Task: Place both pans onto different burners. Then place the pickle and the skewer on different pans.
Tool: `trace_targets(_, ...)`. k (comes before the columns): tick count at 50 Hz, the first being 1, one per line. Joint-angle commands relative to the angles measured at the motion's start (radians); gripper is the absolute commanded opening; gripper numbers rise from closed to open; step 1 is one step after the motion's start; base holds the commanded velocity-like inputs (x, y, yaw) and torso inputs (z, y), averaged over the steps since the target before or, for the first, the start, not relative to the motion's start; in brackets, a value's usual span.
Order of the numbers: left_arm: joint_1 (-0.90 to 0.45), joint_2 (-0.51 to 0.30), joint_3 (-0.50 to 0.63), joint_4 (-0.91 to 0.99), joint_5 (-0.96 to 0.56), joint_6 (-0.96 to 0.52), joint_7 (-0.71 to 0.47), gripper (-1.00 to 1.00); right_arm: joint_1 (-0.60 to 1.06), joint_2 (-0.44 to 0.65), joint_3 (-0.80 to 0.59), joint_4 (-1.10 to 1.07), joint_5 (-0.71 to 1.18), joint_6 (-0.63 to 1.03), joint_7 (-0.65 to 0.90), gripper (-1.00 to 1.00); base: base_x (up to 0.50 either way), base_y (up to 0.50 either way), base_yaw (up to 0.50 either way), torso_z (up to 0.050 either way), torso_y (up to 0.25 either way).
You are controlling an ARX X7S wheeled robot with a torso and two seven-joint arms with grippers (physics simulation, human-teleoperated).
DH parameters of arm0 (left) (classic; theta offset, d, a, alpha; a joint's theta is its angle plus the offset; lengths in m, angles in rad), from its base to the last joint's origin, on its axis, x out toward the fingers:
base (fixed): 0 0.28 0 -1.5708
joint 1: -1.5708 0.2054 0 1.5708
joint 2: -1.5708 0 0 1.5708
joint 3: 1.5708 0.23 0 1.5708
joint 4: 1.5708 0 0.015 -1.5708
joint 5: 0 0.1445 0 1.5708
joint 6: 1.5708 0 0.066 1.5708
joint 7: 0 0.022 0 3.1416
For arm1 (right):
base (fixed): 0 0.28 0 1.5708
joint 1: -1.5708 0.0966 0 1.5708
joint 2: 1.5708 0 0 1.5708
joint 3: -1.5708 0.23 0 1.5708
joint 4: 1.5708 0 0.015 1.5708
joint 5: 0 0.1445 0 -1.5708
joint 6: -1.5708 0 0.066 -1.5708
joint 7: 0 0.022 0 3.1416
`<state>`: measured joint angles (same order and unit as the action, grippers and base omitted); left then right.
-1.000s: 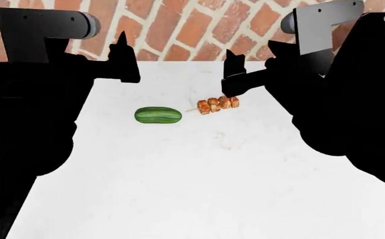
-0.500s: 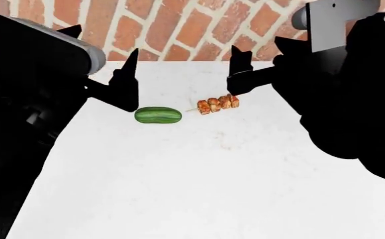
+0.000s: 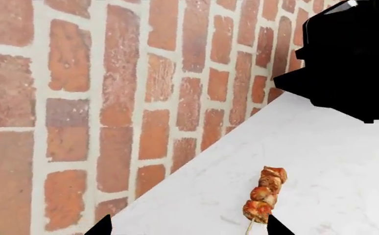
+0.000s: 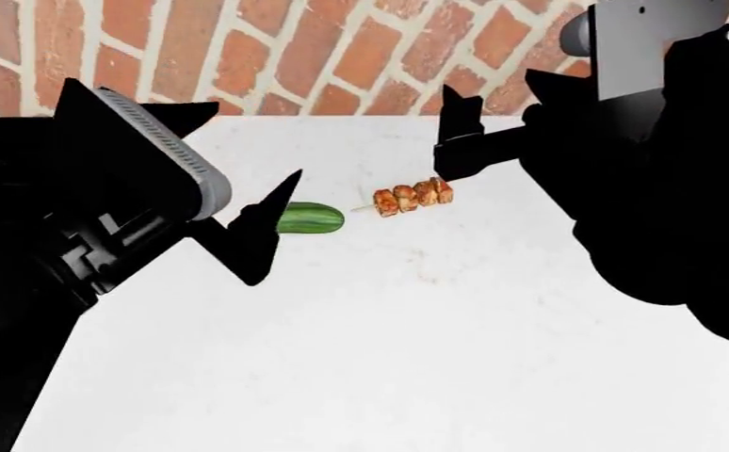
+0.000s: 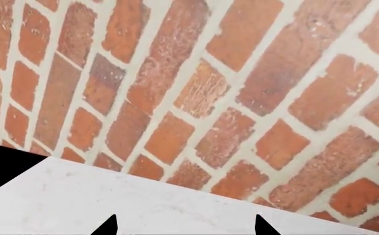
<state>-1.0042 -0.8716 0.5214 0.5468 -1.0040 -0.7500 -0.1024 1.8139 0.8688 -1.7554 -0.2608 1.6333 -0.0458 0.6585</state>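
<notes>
Since a second ago our left gripper (image 4: 264,235) has swung down and toward us from the back of the white counter (image 4: 402,358), and now hovers well above the counter, over the left end of the pickle (image 4: 304,217), hiding part of it. Our right gripper (image 4: 455,132) has barely shifted; it hangs just behind the skewer (image 4: 413,197), apart from it. Both grippers have their fingers spread and hold nothing; each wrist view shows two separated fingertips with nothing gripped between.

No pans or burners show in any view, so we cannot tell whether the first half of the task is done. We judge the step in hand to be reaching for the pickle. Next, we would need to line the left fingers across the pickle's short width, lower onto it and close gently, as its smooth, round body may roll.
</notes>
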Motion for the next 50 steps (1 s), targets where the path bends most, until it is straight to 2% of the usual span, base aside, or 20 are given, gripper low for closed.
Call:
trace_targets(1, -0.010, -0.015, 0.027, 0.000, -0.003, 0.002, 0.093, 1.00, -0.003, -0.003, 0.005, 0.000, 0.001, 0.005, -0.001, 1.00, 0.00, 0.00, 0.00, 0.000, 0.000)
trace_targets(17, 0.037, -0.065, 0.039, 0.013, 0.012, 0.049, 0.186, 1.00, -0.014, -0.015, 0.011, 0.014, 0.000, 0.004, -0.003, 1.00, 0.00, 0.00, 0.00, 0.000, 0.000)
trace_targets(31, -0.035, -0.014, 0.116, -0.054, 0.059, -0.046, 0.215, 1.00, -0.030, -0.013, 0.017, 0.014, -0.006, -0.006, -0.005, 1.00, 0.00, 0.00, 0.00, 0.000, 0.000)
trace_targets(50, -0.052, 0.018, 0.179, -0.135, 0.137, -0.070, 0.228, 1.00, -0.032, -0.026, 0.025, 0.012, -0.002, 0.004, 0.003, 1.00, 0.00, 0.00, 0.00, 0.000, 0.000)
